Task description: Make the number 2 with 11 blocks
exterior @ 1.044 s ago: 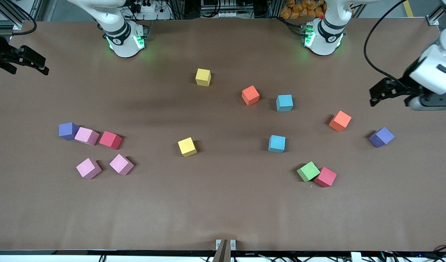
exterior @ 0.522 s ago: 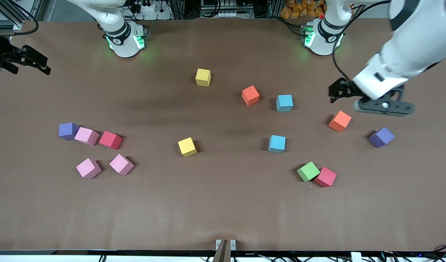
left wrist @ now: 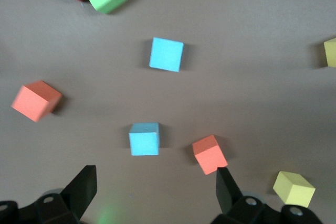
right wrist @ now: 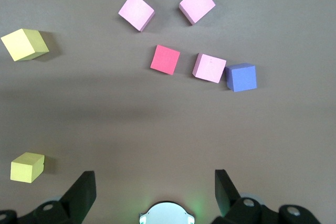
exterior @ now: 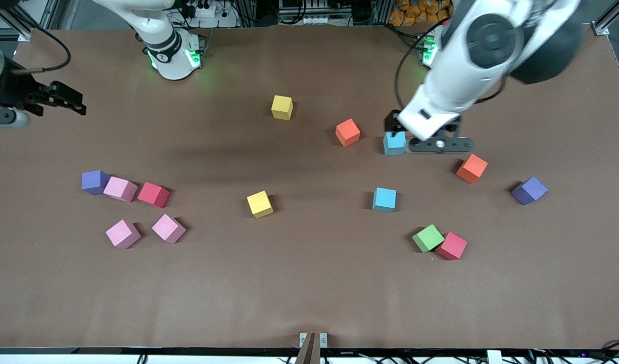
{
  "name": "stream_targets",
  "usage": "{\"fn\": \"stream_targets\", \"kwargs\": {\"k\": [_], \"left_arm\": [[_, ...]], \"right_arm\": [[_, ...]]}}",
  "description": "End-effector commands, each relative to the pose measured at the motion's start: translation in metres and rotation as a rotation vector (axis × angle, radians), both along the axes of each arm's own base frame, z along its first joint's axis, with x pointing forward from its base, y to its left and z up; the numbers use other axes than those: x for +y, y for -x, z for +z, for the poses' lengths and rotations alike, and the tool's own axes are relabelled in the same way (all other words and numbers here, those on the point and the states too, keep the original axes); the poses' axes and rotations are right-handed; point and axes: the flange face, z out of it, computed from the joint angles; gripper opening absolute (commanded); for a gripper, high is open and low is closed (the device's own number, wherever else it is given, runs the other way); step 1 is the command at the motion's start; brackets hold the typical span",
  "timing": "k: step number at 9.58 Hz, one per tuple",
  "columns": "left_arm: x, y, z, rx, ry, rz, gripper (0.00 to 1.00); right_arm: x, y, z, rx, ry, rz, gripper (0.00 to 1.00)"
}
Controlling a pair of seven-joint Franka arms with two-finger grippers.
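Blocks lie scattered on the brown table. My left gripper (exterior: 396,126) (left wrist: 155,187) hangs open and empty over a light blue block (exterior: 394,144) (left wrist: 144,139), which lies beside an orange-red block (exterior: 347,132) (left wrist: 210,153). Nearer the camera lie a second light blue block (exterior: 384,199), an orange block (exterior: 472,168), and a green block (exterior: 427,238) touching a red block (exterior: 451,245). Two yellow blocks (exterior: 282,107) (exterior: 259,204) sit mid-table. Three pink blocks (exterior: 120,189) (exterior: 123,233) (exterior: 169,228) and a red block (exterior: 153,194) cluster toward the right arm's end. My right gripper (exterior: 74,101) (right wrist: 155,190) waits there, open and empty.
One purple cube (exterior: 94,182) touches a pink block; another purple cube (exterior: 529,190) sits alone toward the left arm's end. The two arm bases (exterior: 172,53) (exterior: 430,50) stand at the table's edge farthest from the camera. A small bracket (exterior: 313,339) is at the nearest edge.
My left arm has swung in from its end of the table to above the light blue block. The right gripper has drifted slightly inward. No block has moved.
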Motion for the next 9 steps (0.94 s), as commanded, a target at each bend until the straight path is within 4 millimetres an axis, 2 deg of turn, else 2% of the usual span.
{"fn": "stream_targets", "kwargs": {"k": [1, 2, 3, 4, 6, 9], "left_arm": [[-0.024, 0.024, -0.027, 0.023, -0.013, 0.091, 1.00], [-0.041, 0.040, -0.045, 0.038, -0.018, 0.129, 1.00], [-0.051, 0.052, -0.066, 0.032, -0.023, 0.191, 1.00], [-0.057, 0.062, -0.081, 0.034, -0.028, 0.208, 1.00], [-0.058, 0.071, -0.108, 0.052, -0.042, 0.230, 1.00], [-0.087, 0.090, -0.140, 0.086, -0.065, 0.359, 1.00]], "right_arm": [[0.000, -0.006, -0.005, 0.008, -0.012, 0.000, 1.00], [-0.002, -0.013, -0.014, 0.020, -0.016, -0.003, 1.00], [0.001, -0.017, -0.020, 0.025, -0.016, 0.012, 1.00], [0.004, -0.028, -0.035, 0.029, -0.041, 0.027, 1.00], [0.010, -0.047, -0.071, 0.077, -0.107, 0.049, 1.00], [0.027, -0.077, -0.107, 0.062, -0.104, 0.078, 1.00]]}}
